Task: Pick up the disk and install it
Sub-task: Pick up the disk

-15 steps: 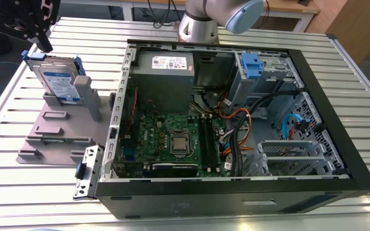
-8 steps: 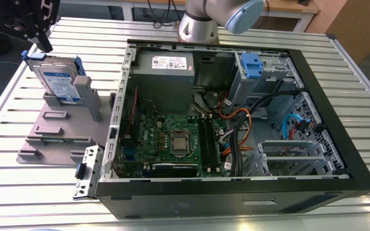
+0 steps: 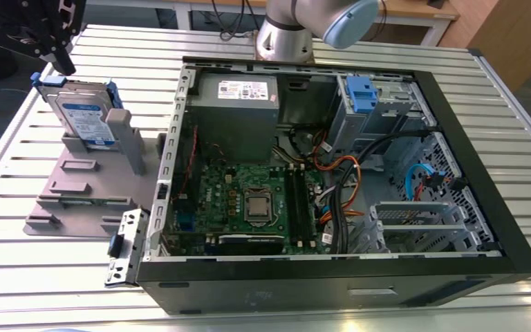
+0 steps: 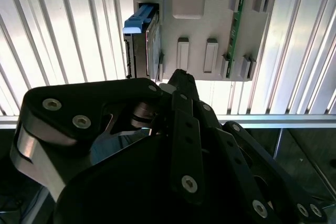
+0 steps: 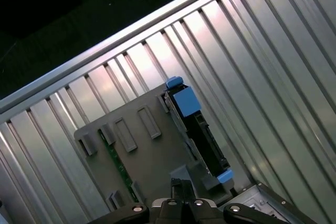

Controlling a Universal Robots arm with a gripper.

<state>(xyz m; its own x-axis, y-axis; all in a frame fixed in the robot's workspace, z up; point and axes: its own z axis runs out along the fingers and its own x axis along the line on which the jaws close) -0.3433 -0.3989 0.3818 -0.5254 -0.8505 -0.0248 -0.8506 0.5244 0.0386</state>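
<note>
Exterior view: one disk [image 3: 86,117] stands on edge in one grey holder [image 3: 77,190] on the counter [image 3: 136,48], at the exterior view's left of one open computer case [image 3: 339,280]. One claw [image 3: 64,68] hangs just above the disk.
Second wrist view: disk [image 4: 152,45] seen edge-on.
First wrist view: claw [image 5: 177,184] pressed together, empty.

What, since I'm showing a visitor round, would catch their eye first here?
The open computer case fills the exterior view's right, its motherboard bare. On that view's left the disk stands upright in a grey holder, the gripper close by.
</note>
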